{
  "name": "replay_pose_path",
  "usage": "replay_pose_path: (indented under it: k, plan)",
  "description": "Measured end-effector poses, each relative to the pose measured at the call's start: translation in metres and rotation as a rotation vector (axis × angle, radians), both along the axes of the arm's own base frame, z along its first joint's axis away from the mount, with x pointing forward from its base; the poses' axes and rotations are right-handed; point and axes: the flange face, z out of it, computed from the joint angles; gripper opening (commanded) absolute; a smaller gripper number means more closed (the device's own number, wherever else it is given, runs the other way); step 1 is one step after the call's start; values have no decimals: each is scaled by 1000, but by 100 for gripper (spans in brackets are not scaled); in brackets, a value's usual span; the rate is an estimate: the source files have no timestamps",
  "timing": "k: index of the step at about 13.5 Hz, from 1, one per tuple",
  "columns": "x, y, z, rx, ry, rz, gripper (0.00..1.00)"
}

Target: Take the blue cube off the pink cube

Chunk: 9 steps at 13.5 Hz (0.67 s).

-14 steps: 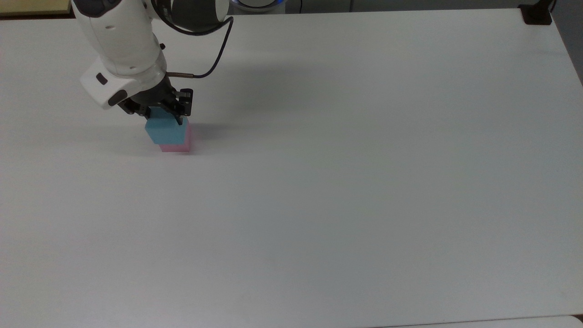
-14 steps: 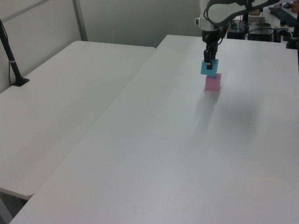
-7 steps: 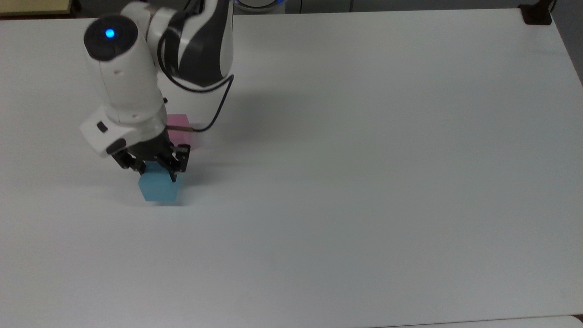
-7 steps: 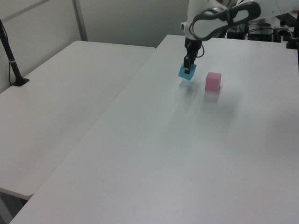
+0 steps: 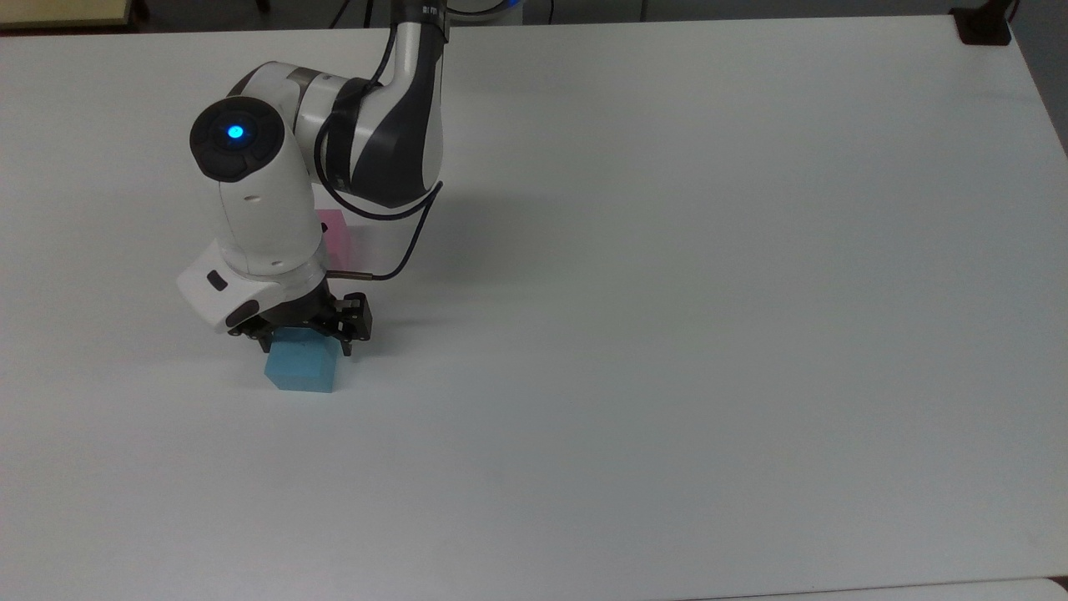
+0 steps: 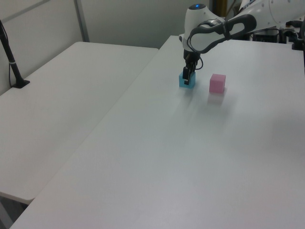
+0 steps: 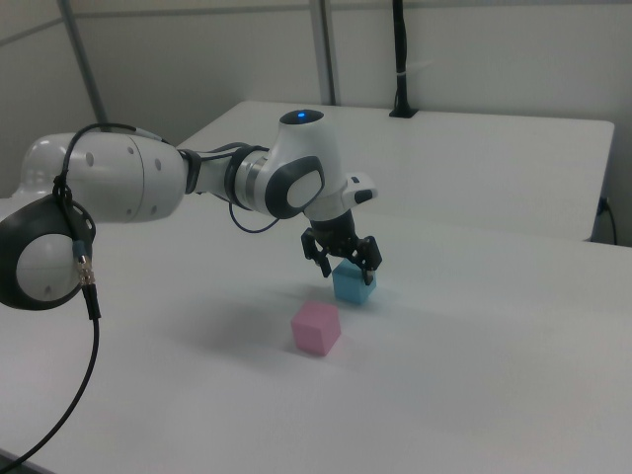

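Observation:
The blue cube (image 5: 300,371) (image 6: 187,81) (image 7: 354,285) rests on the white table (image 5: 667,334), apart from the pink cube. My gripper (image 5: 307,340) (image 6: 186,75) (image 7: 346,261) hangs just over its top, open, with one finger on each side of the cube. The pink cube (image 5: 336,233) (image 6: 218,83) (image 7: 316,328) sits alone on the table. In the top view it lies behind the blue cube, half hidden by my arm. In the left view it stands to the blue cube's right.
A second white table (image 6: 62,95) adjoins this one on the left view's left, with a black post (image 6: 12,62) (image 7: 399,59) clamped at its far edge. A black clamp (image 5: 984,25) sits at the table's far right corner in the top view.
The gripper carried the blue cube off the pink cube, toward the top view's bottom, lowered it onto the table and opened its fingers. The pink cube stayed in place.

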Motion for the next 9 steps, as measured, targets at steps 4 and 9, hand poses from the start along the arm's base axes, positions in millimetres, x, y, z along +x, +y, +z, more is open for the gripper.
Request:
replay_pose_path:
  k: [4,9]
  plan:
    - [-19,6,96,49,-73,-143,100]
    - [-134,21,236,80,127,-172,100]
